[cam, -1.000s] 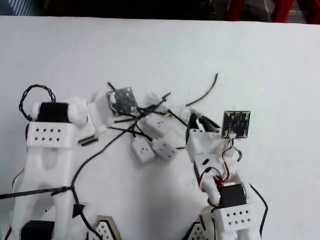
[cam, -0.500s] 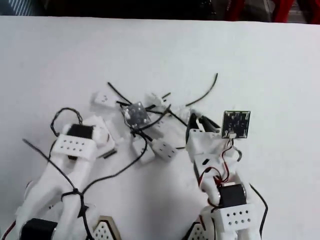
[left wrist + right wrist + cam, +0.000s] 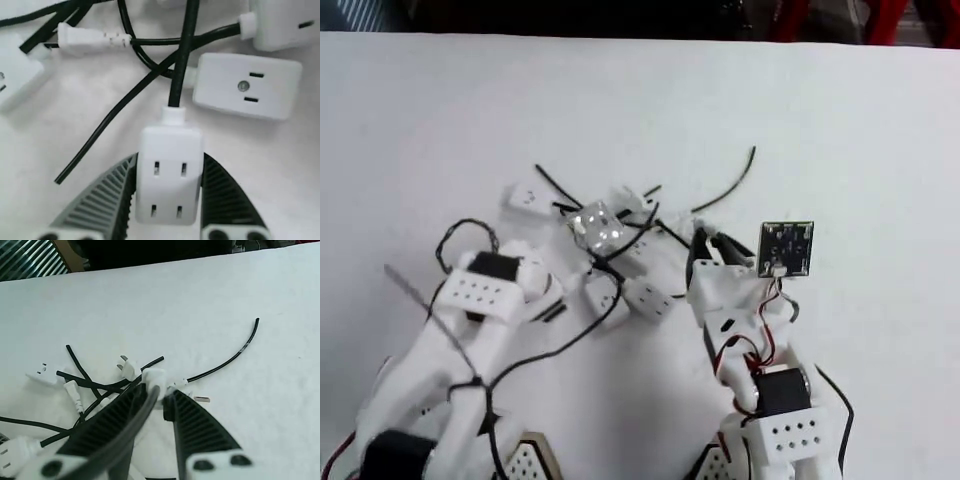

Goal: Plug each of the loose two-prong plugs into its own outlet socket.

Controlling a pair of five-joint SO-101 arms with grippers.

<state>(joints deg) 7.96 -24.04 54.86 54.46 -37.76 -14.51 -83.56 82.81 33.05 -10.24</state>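
My left gripper [image 3: 169,161] is shut on a white outlet socket [image 3: 169,185], its ribbed fingers [image 3: 107,197] pressed on both sides and the black cord leading away. In the high view that socket [image 3: 605,293] lies in the tangle at the table's middle. A second socket [image 3: 247,87] lies just beyond, and a loose two-prong plug [image 3: 87,37] farther off. My right gripper [image 3: 157,390] is shut on a white plug [image 3: 153,377] at the tangle's right side [image 3: 705,243]. Another plug [image 3: 128,369] with bare prongs lies just past it.
More white sockets [image 3: 530,197] [image 3: 648,298] and black cords [image 3: 725,195] cross each other between the two arms. The white table [image 3: 840,120] is bare to the right and toward the back edge. Both arm bases stand at the near edge.
My left arm swung right and nearer, from the table's left side into the tangle, and now brackets the socket. The right arm shifted only slightly.
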